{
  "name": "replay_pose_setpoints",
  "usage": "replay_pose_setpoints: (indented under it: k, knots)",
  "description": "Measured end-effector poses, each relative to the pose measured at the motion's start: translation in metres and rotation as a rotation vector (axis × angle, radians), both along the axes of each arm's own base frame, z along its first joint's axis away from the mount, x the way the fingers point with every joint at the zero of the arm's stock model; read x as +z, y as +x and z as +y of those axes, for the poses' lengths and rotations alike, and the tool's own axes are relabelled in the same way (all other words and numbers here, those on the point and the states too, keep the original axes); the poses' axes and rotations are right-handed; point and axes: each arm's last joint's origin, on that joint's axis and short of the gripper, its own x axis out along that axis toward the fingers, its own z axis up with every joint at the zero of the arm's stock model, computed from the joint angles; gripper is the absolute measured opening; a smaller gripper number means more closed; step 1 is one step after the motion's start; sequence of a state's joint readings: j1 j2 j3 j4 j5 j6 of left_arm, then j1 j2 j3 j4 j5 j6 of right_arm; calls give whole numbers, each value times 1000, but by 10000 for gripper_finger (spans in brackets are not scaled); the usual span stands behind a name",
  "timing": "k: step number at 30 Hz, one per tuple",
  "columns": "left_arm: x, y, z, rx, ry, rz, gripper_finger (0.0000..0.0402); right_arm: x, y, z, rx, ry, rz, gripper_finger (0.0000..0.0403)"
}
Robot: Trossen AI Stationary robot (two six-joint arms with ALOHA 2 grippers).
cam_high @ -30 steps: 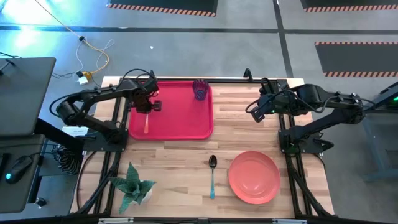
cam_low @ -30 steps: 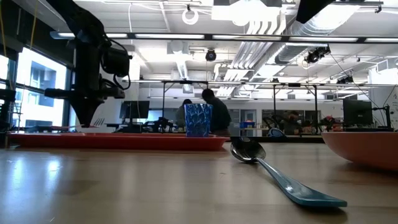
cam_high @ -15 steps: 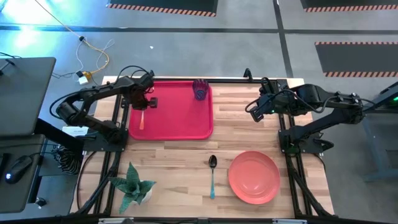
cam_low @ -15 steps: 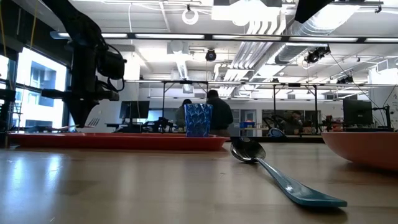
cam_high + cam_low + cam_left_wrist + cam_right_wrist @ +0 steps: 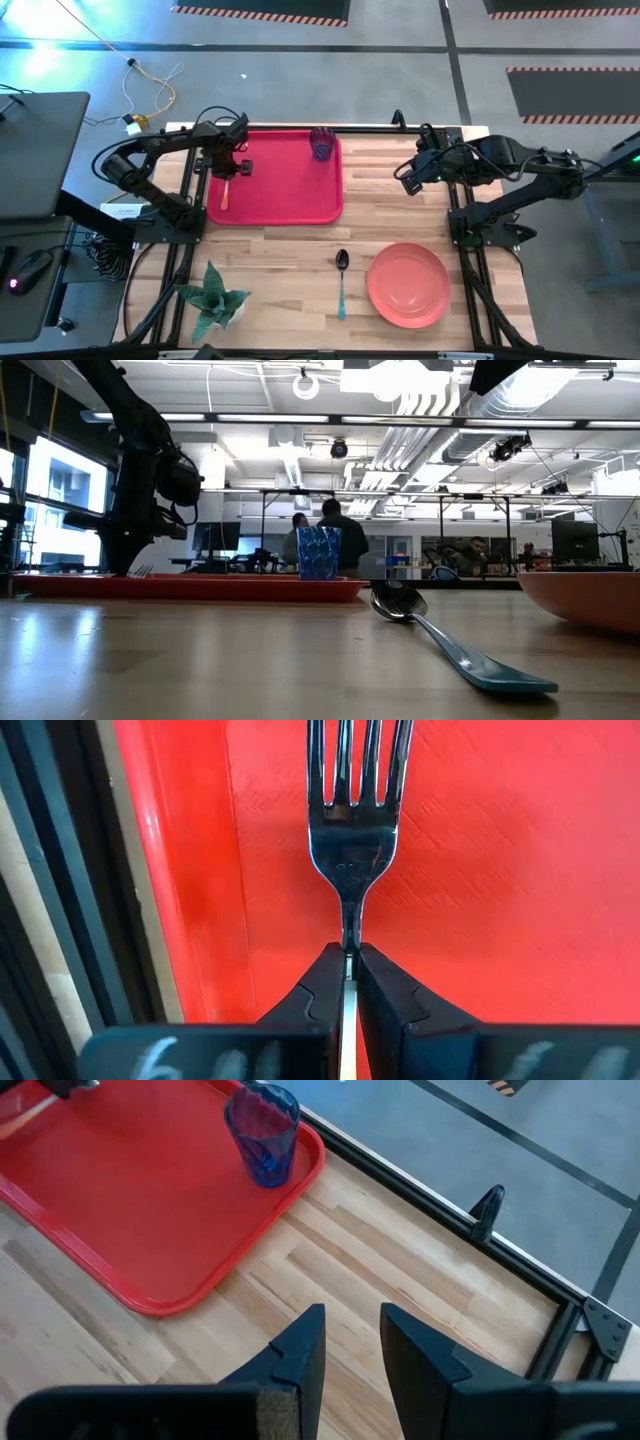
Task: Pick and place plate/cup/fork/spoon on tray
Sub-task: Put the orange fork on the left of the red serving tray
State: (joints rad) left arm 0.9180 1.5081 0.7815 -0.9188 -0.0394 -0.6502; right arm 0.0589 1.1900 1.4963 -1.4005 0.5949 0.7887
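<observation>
The red tray (image 5: pixel 290 205) lies at the table's far left. The blue-purple cup (image 5: pixel 321 143) stands upright in the tray's far right corner. My left gripper (image 5: pixel 228 165) is low over the tray's left side, shut on the fork (image 5: pixel 352 840). The fork's orange handle (image 5: pixel 224 192) trails toward the near edge. The salmon plate (image 5: pixel 407 284) and the blue-handled spoon (image 5: pixel 341 283) lie on the wood near the front. My right gripper (image 5: pixel 408 180) hangs open and empty over the table right of the tray, and it also shows in the right wrist view (image 5: pixel 350 1350). My left gripper pinches the fork's thin metal neck (image 5: pixel 347 932), just behind the tines, between its two fingertips. The fingers come from above, across the fork. The tines point toward the far edge, close over the tray's floor (image 5: pixel 480 870). I cannot tell whether the fork touches the floor.
A small green plant (image 5: pixel 213 300) stands at the near left corner. Black frame rails (image 5: pixel 190 190) run along the tray's left side and the table's far edge. Bare wood lies between the tray and the plate. People (image 5: pixel 335 530) show in the room behind.
My left gripper, still shut on the fork, has gone a little toward the table's left edge over the tray. The fork's tines now show just above the tray's rim in the low view.
</observation>
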Motion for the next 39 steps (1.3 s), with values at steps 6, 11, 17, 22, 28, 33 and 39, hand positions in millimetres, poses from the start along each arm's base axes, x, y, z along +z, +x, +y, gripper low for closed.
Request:
replay_pose_setpoints:
  k: [6, 11, 17, 22, 28, 33, 39]
  knots:
    - [-4, -1, 2, -16, 5, 29, 8, 1, 1, 0, 0, 1, -16, 90]
    - [-9, -1, 4, -12, -18, 41, 8, 1, 1, 0, 0, 1, -16, 90]
    - [-10, -1, 5, -11, -23, 36, 8, 1, 1, 0, 0, 1, -16, 90]
    - [-10, 0, 7, 18, -6, 24, 11, 1, 1, 0, 0, 1, -15, 90]
    - [-10, 0, 7, 18, -8, 24, 32, 1, 1, 0, 1, 0, -14, 90]
    - [-10, 0, 7, 19, -19, 10, 39, 1, 1, 0, 2, 0, -14, 90]
    - [-10, 0, 7, 20, -20, 10, 39, 1, 1, 0, 2, 0, -14, 90]
